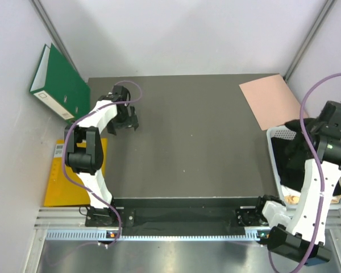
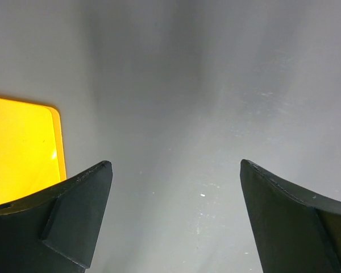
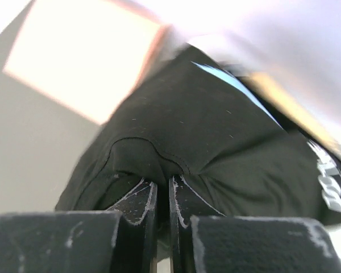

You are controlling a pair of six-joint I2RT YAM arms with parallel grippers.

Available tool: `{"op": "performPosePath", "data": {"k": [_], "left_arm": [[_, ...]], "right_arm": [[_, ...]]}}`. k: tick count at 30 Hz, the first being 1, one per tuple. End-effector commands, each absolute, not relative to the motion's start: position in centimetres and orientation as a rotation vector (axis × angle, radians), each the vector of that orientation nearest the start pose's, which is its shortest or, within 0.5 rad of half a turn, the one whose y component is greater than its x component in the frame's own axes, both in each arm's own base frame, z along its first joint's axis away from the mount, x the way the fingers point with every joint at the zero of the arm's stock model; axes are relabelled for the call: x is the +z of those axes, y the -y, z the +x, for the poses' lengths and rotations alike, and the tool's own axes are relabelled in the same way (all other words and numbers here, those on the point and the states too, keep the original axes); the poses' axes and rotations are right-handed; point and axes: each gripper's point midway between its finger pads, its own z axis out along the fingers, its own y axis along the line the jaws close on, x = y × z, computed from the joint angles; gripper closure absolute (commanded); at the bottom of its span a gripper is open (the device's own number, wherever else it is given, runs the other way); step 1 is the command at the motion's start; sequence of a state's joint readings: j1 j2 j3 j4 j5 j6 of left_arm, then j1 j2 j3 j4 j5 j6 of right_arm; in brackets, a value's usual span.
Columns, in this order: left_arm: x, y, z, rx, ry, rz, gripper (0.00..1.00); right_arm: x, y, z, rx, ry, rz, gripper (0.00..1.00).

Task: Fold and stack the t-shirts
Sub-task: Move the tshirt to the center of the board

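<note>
Spanning the top view, a dark grey table (image 1: pixel 187 142) sits between pale walls, with a green binder (image 1: pixel 59 82) leaning at the left and a pink folder (image 1: pixel 270 99) at the far right. The right wrist view shows the right gripper (image 3: pixel 162 199) pinched tight on a black shirt (image 3: pixel 216 131). The shirt hangs bunched above the white basket (image 1: pixel 274 139), and its long axis is unreadable. The left gripper (image 2: pixel 176 216) gapes wide beside a yellow sheet (image 2: pixel 17 148).

The middle of the table (image 1: pixel 193 142) is open from near to far, hemmed at the far left by the left arm (image 1: pixel 99 116) and binder (image 1: pixel 62 85), at the far right by the folder (image 1: pixel 270 102), and on the right by the basket (image 1: pixel 274 153) of shirts (image 1: pixel 287 162) under the right arm (image 1: pixel 315 176).
</note>
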State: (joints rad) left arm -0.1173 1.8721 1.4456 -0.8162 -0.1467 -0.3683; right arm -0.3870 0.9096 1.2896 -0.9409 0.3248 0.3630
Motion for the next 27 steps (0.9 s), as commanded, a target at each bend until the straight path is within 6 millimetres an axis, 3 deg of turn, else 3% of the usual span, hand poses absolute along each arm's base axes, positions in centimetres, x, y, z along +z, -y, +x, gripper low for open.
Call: {"op": "performPosePath", "data": {"k": [1, 2, 4, 5, 6, 7, 9, 10, 12, 13, 15, 16, 18, 19, 20, 23, 24, 27], "left_arm": [[10.6, 4.4, 40.3, 0.029, -2.664, -0.361, 0.01], [10.6, 4.5, 40.3, 0.027, -2.665, -0.356, 0.01], [10.6, 4.7, 40.4, 0.024, -2.667, -0.354, 0.01], [10.7, 4.8, 40.5, 0.022, -2.665, -0.350, 0.01], [10.7, 4.9, 40.4, 0.025, -2.668, -0.346, 0.01], [10.7, 4.9, 40.4, 0.027, -2.669, -0.344, 0.01], [10.9, 5.0, 40.4, 0.032, -2.669, -0.339, 0.01], [10.9, 5.1, 40.4, 0.033, -2.669, -0.338, 0.01], [11.3, 5.1, 40.5, 0.034, -2.660, -0.330, 0.01], [11.3, 5.1, 40.4, 0.036, -2.662, -0.331, 0.01], [11.7, 5.0, 40.5, 0.040, -2.653, -0.326, 0.01], [11.7, 5.1, 40.5, 0.042, -2.653, -0.324, 0.01], [11.9, 4.9, 40.5, 0.051, -2.652, -0.320, 0.01], [11.9, 4.9, 40.5, 0.054, -2.653, -0.314, 0.01], [11.9, 4.9, 40.4, 0.058, -2.657, -0.316, 0.01], [12.0, 4.9, 40.2, 0.061, -2.660, -0.311, 0.01], [12.2, 5.0, 40.1, 0.051, -2.659, -0.305, 0.01], [12.8, 6.4, 40.0, -0.042, -2.648, -0.257, 0.01]], "right_arm": [[32.4, 7.7, 27.5, -0.037, -1.917, 0.631, 1.00], [31.9, 5.2, 29.0, 0.024, -1.967, 0.545, 1.00], [31.6, 2.5, 30.2, 0.065, -2.005, 0.447, 1.00], [31.2, -1.2, 31.4, 0.139, -2.044, 0.330, 1.00], [30.8, -2.8, 31.9, 0.166, -2.069, 0.276, 1.00], [30.3, -6.0, 32.1, 0.236, -2.102, 0.179, 1.00], [27.7, -9.5, 33.4, 0.278, -2.193, 0.078, 1.00], [26.8, -12.9, 32.9, 0.350, -2.232, -0.037, 1.00], [23.1, -16.7, 33.4, 0.374, -2.354, -0.187, 1.00], [20.6, -20.4, 33.2, 0.413, -2.427, -0.315, 1.00], [18.1, -23.8, 32.3, 0.431, -2.507, -0.473, 1.00], [17.3, -26.6, 31.0, 0.461, -2.522, -0.590, 1.00], [15.5, -30.1, 31.4, 0.427, -2.558, -0.725, 1.00], [15.1, -32.9, 31.5, 0.434, -2.546, -0.792, 0.99], [14.8, -33.9, 31.5, 0.436, -2.547, -0.818, 0.93], [14.1, -36.0, 31.8, 0.429, -2.567, -0.858, 0.59], [14.3, -36.2, 32.0, 0.430, -2.560, -0.838, 0.40], [16.4, -35.8, 32.9, 0.424, -2.484, -0.750, 0.01]]}}
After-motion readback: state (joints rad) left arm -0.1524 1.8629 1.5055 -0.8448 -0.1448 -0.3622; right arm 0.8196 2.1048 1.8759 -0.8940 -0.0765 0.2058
